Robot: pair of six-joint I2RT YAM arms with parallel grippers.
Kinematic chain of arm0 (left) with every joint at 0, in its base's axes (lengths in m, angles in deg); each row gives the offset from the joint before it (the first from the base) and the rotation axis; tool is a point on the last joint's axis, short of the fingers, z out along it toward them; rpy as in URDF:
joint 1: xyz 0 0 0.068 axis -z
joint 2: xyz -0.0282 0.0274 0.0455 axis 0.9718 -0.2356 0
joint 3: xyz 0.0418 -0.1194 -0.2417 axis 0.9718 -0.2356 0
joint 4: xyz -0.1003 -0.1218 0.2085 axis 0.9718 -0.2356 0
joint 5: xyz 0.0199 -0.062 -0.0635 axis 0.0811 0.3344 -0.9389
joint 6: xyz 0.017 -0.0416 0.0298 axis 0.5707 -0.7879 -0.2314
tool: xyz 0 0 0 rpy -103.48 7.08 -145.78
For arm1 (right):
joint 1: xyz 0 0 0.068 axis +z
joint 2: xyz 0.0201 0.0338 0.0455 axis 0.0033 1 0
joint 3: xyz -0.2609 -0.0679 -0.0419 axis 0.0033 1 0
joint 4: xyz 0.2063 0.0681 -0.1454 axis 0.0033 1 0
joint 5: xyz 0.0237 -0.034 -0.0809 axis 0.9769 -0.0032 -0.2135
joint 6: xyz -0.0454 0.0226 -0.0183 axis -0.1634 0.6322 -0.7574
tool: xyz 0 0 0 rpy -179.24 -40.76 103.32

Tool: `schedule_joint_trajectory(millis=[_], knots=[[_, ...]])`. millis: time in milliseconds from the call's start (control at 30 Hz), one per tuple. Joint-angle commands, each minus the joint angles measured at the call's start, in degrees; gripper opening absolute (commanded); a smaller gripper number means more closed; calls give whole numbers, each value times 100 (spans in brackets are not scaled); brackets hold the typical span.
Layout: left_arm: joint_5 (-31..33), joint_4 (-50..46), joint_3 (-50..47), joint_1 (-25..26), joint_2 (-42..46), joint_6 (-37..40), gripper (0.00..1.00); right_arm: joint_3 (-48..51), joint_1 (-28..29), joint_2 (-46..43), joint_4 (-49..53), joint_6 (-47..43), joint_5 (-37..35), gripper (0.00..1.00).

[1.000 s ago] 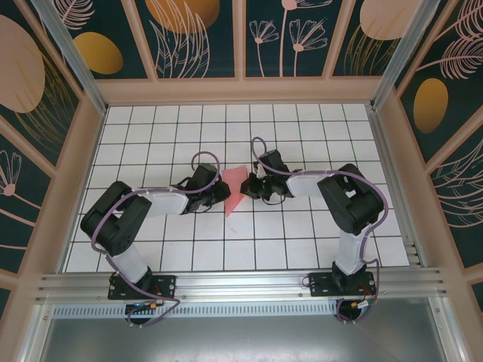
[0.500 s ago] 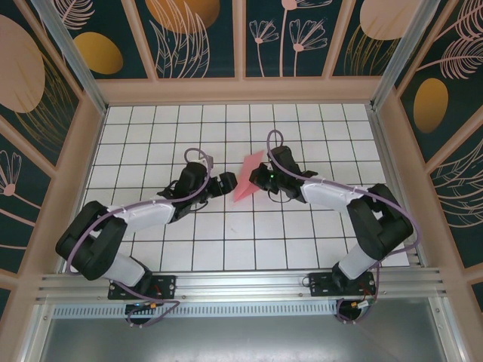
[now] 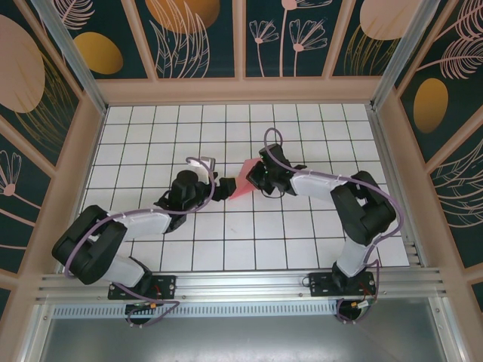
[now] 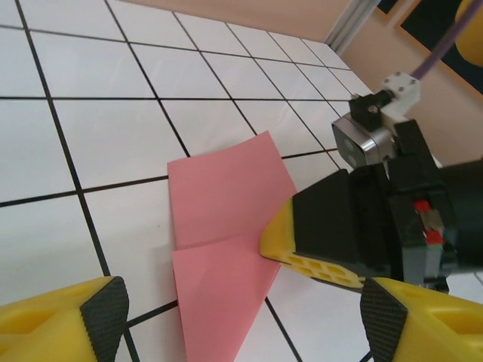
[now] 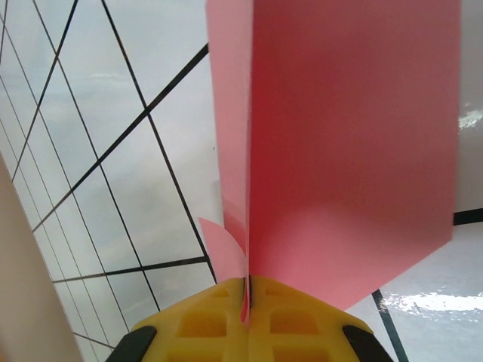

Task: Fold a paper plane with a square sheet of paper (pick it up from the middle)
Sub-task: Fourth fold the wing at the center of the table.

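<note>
- My right gripper (image 3: 254, 179) is shut tight on the thin salmon-pink sheet of paper (image 3: 240, 185), folded double, pinched at one edge.
- My left gripper (image 3: 225, 187) is wide open w/ nothing in it, just beside the sheet's near-left end.
- Sheet is approx. mid of the white tiled table (image 3: 151, 128), between both grippers.
- Long axis runs diagonal in top view, near-left to far-right.
- If it touches the table: cannot tell.

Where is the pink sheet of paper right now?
In the top view, the pink sheet of paper is near the middle of the tiled table, pinched in the right gripper, with the open left gripper just to its left.
</note>
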Motion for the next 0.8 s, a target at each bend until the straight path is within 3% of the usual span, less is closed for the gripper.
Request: schedule_joint_trajectory(millis=[0, 400, 567, 767], knots=[[-162, 803, -197, 78, -116, 961, 81, -256, 17, 153, 351, 591, 5, 0], [107, 637, 219, 399, -1186, 2906, 64, -917, 72, 376, 1075, 899, -56, 0], [398, 1498, 44, 409, -1443, 3303, 57, -985, 60, 471, 1143, 897, 55, 0], [264, 1504, 304, 411, -1947, 3604, 54, -934, 56, 550, 1074, 916, 272, 0]])
